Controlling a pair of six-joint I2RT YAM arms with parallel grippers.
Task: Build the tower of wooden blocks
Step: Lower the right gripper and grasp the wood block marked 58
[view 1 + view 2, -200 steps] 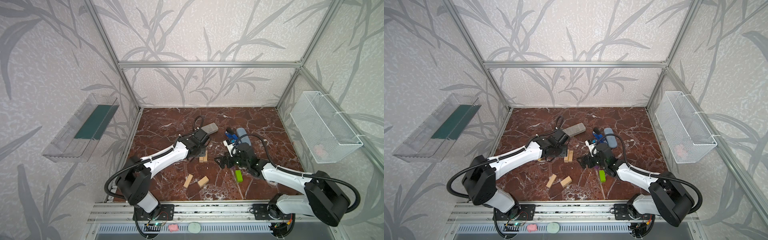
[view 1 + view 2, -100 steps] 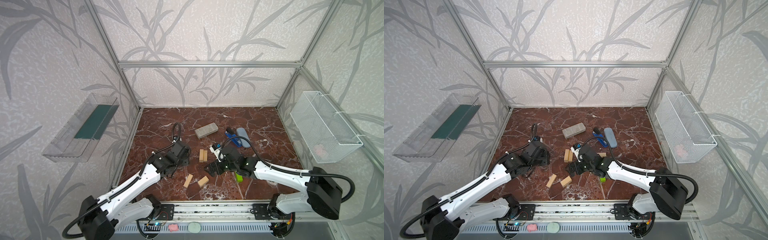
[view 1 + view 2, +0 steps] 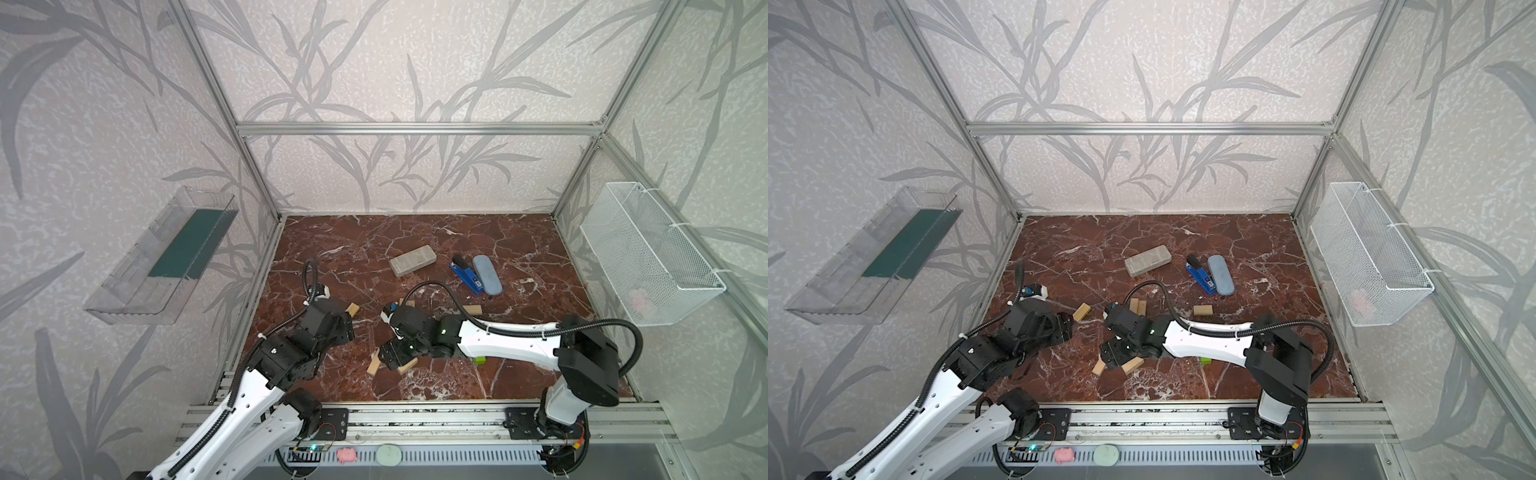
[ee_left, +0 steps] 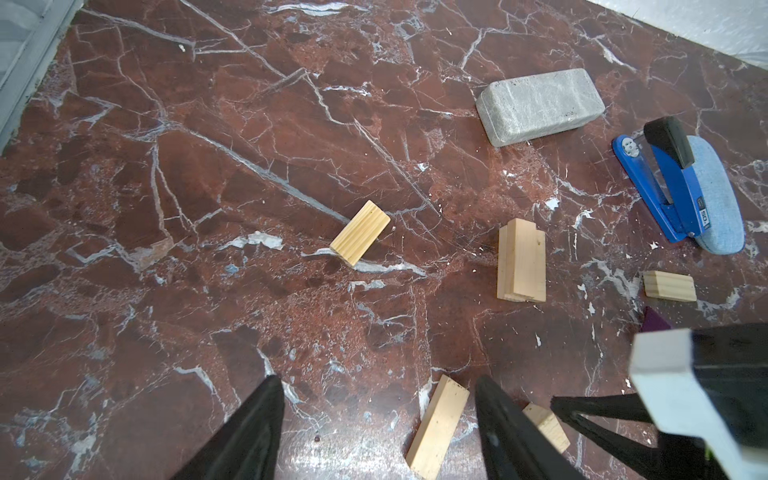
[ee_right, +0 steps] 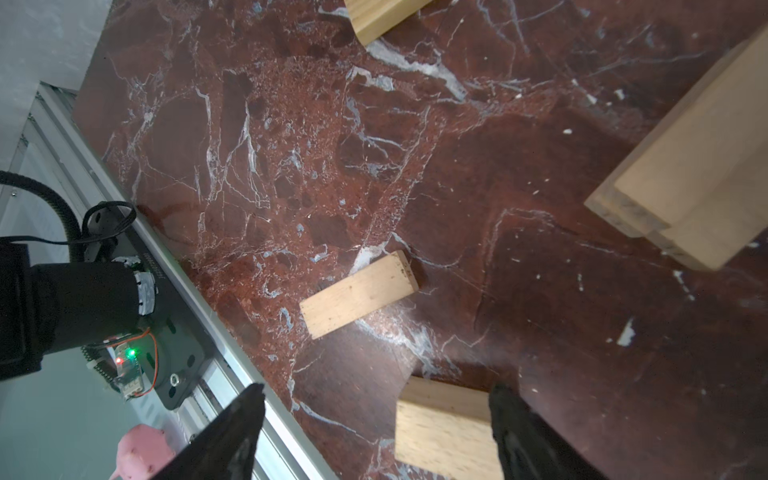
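Worktop: we see a flat red stone worktop [image 3: 519, 249] with white cracks, smooth and a bit shiny.
Right tool: the right tool [image 5: 378, 388] hangs low over the front of the worktop. Its two black fingers stand wide apart. A pale block [image 5: 444, 432] lies flat below them, not touching either finger. It is not gripped yet. A second ago this tool was farther back, nearer the stapler [image 3: 467, 272].
Left tool: the left tool [image 4: 378, 380] is wide too and holds nothing. A second ago it reached over the middle blocks [image 3: 1138, 306]. Now it has pulled back to the left side.
Grey slab: a speckled grey slab [image 3: 412, 260] with round corners lies at the back.
Blue case: a soft blue case [image 3: 487, 275], long and rounded, touches the stapler.
Stapler: blue and black, hard and shiny.
Tower: there is no tall tower yet. The middle blocks lie tight side by side in the middle of the worktop. We cannot tell if one more sits on top.
Wood blocks: small, boxy, pale wood with fine lines. The left block [image 3: 353, 309] lies just beside the left tool. The back block [image 3: 471, 309] lies behind the right arm. The front block [image 3: 374, 361] lies where it lay before.
Green block: a lime green block [image 3: 480, 360] peeks from under the right arm.
Purple block: only a corner of the purple block [image 4: 654, 322] shows.
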